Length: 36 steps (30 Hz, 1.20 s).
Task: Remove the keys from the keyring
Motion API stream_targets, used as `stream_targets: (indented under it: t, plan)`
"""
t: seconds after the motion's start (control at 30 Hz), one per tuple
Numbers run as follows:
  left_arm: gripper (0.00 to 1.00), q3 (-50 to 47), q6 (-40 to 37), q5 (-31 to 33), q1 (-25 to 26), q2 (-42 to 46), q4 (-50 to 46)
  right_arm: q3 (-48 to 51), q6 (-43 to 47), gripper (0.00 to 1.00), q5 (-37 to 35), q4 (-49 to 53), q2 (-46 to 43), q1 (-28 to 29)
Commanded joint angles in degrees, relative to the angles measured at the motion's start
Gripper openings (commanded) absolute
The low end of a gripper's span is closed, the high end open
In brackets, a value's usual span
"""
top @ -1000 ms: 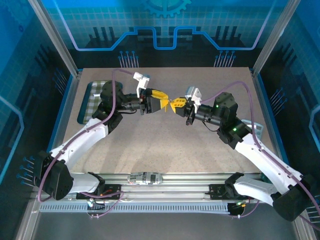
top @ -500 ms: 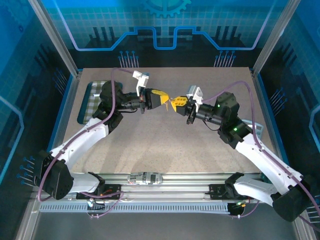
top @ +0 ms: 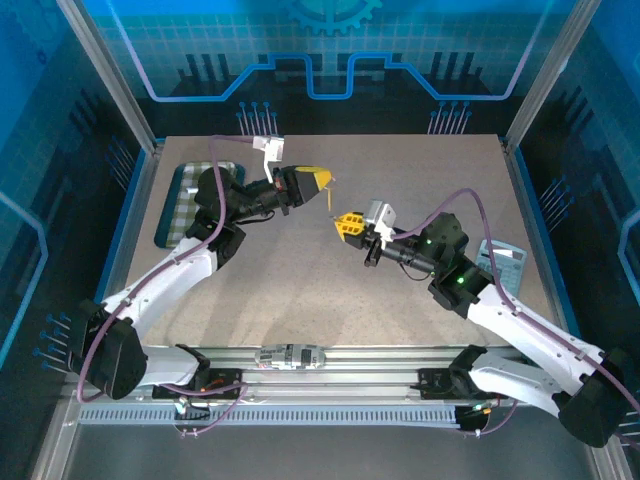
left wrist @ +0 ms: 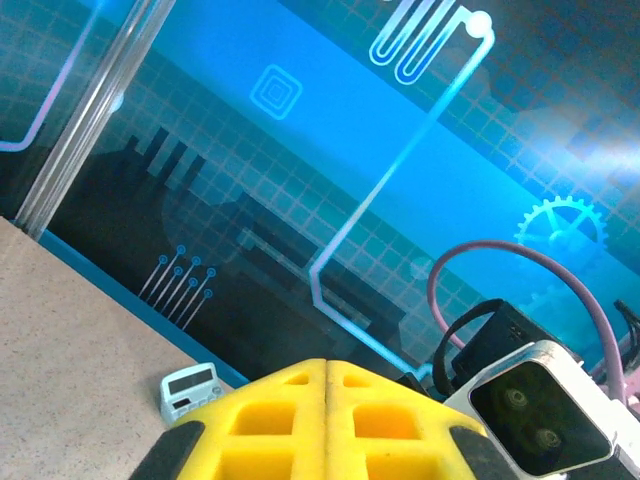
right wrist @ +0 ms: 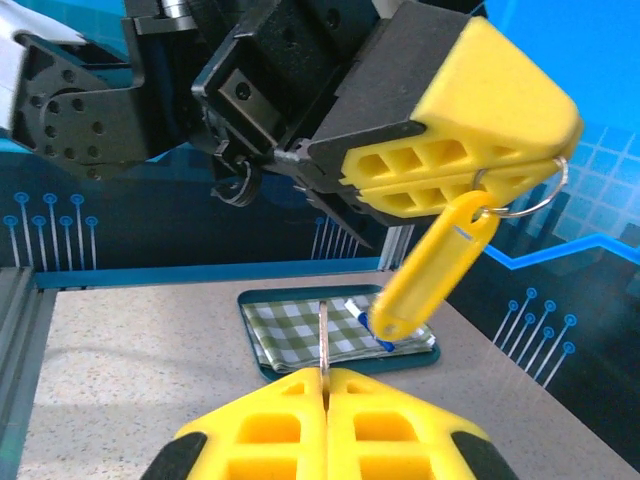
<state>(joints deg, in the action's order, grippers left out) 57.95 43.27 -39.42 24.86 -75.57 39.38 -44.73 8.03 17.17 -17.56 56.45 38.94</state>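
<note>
Nearest the bases: noted right claw (right wrist: 325, 405) pressed together on the key (right wrist: 324, 335), a thin dark metal sliver standing edge-on out of the seam between the pads. From above, appears carried clear of the worktop (top: 300, 270), roughly mid-depth. Found no loop or tag attached to that sliver in the right wrist view.

Further out: noted left claw (right wrist: 520, 160) likewise pressed together, pinching the keyring (right wrist: 435, 270) at its wire-loop end, with the yellow-orange tag dangling free below the tips. Checked the gap between the two claws: well apart, nothing bridging them. Could not make out a second key on the loop. Loop partly hidden by the pads, so not ruled out.

Beyond, at the far left of the worktop: tray (right wrist: 254, 338) lined with checked cloth (right wrist: 300, 335).

Judged: separation done as far as visible, key off the keyring. Left to do, presumably: set both pieces down and let go.
</note>
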Motion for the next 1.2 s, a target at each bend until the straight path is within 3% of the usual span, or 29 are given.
stream_targets:
  t: [0.0,0.13,0.27,0.43,0.83,0.97,1.17]
  plan:
    - [0.00,-1.03,-3.98,5.64,-0.35,1.92,-5.47,-2.57,-0.83,0.00,-2.82,0.95,0.67,-1.12]
    - [0.00,-1.33,-12.64,15.63,-0.34,3.54,-19.07,-3.17,-6.07,0.00,-4.25,6.33,1.83,-4.63]
    - [0.00,-2.33,-15.24,27.02,-0.43,2.40,-28.60,-2.46,-13.56,0.00,-6.62,9.39,4.69,-9.23]
    - [0.00,-6.74,-14.25,36.74,-0.60,-1.88,-29.25,-0.74,-20.80,0.00,-8.48,10.31,12.17,-14.16]
    - [0.00,-5.69,-10.16,43.32,-1.39,-20.23,-25.79,2.24,-31.60,0.00,-6.44,-2.39,34.61,-18.59]
    - [0.12,-4.19,-10.46,44.87,-1.65,-22.75,-27.06,1.95,-34.68,0.00,-6.64,-4.50,40.06,-19.70]
    - [0.49,-3.96,-11.71,48.16,-1.68,-20.98,-29.25,2.23,-36.77,0.00,-6.45,-6.16,43.10,-21.69]
